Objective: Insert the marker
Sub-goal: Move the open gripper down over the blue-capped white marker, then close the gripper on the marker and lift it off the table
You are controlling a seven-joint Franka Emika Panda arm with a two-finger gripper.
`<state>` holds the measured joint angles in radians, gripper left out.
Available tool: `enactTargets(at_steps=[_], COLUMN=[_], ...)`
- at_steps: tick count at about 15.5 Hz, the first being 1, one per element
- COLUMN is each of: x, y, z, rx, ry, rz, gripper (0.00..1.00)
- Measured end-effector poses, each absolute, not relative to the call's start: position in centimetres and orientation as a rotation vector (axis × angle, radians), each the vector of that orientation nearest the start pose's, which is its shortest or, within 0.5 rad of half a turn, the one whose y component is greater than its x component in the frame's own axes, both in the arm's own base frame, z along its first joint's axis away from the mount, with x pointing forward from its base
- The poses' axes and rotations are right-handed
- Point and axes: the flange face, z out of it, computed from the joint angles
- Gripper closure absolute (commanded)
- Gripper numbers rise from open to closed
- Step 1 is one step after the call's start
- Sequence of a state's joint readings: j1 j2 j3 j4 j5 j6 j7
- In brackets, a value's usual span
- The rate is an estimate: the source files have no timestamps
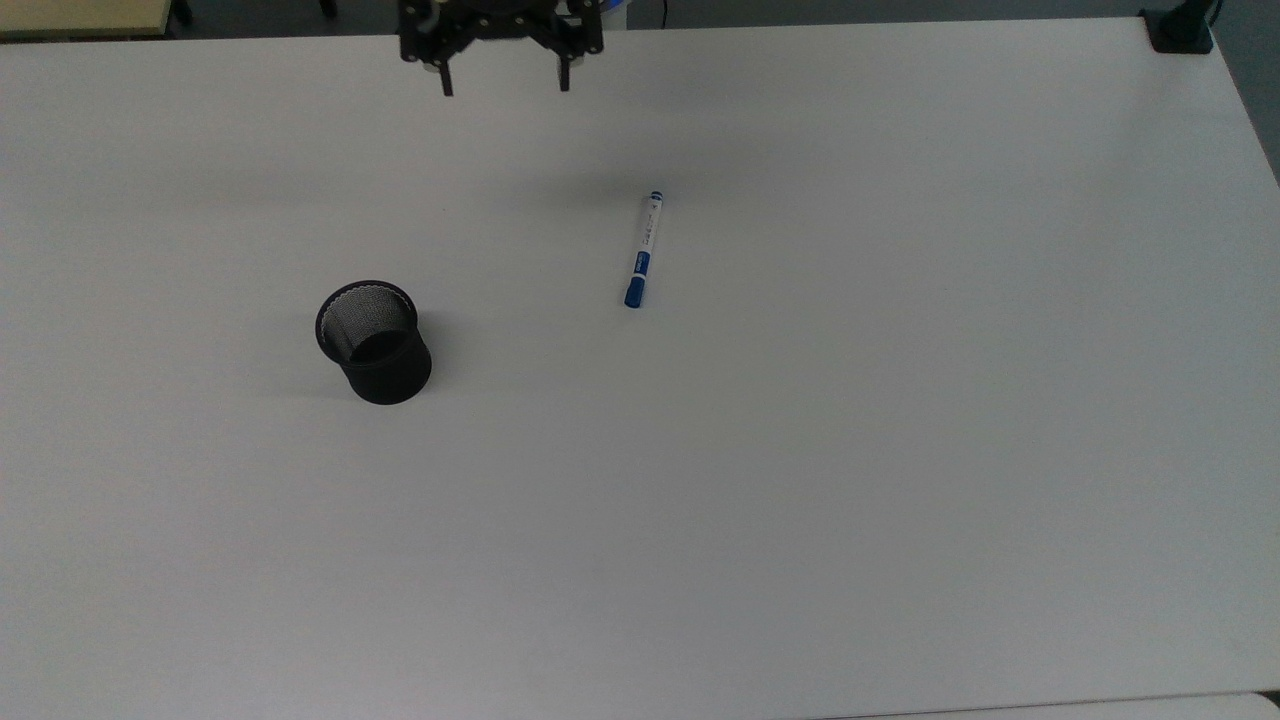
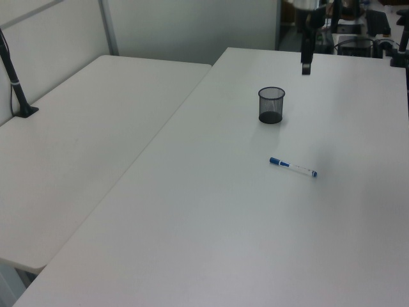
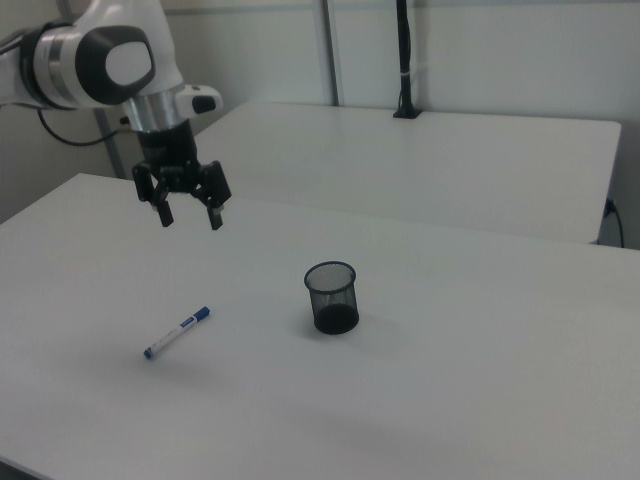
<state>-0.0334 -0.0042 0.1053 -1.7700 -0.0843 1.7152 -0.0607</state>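
The white robot arm (image 3: 100,60) bends down from the right view's top left. Its black two-finger gripper (image 3: 189,218) points straight down, high in the air. The jaws are spread wide apart and hold nothing.

Setting: robotics lab or office-style test room. Evidence: two plain white tables (image 2: 211,211), set edge to edge, the second table (image 3: 420,150) behind the first in the right view. Pale partition walls (image 3: 480,50) with metal uprights along the far edge. Black clamp pole (image 3: 403,60) fixed at the second table's far edge; a black clamp (image 1: 1180,30) at the top view's upper right table corner. White robot arm (image 3: 100,65) with cabling. Dark equipment (image 2: 358,32) beyond the table's far edge in the left view.
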Motion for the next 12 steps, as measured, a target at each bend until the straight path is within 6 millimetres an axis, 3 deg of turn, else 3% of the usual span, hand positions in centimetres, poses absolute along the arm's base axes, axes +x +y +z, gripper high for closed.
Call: enactTargets(at_steps=[4,6,9,12], x=[56.7,57.5,58.6,59.8], y=[9.2,11.2,11.7,11.7], z=[48.9,45.3,40.7,38.2], rx=[-3.221,-3.215,-3.201,-3.183], ry=[-0.08,-0.046,-0.016,0.063], rz=[0.112,0.085,0.086,0.038], gripper=[0.0,0.0,0.02,0.06])
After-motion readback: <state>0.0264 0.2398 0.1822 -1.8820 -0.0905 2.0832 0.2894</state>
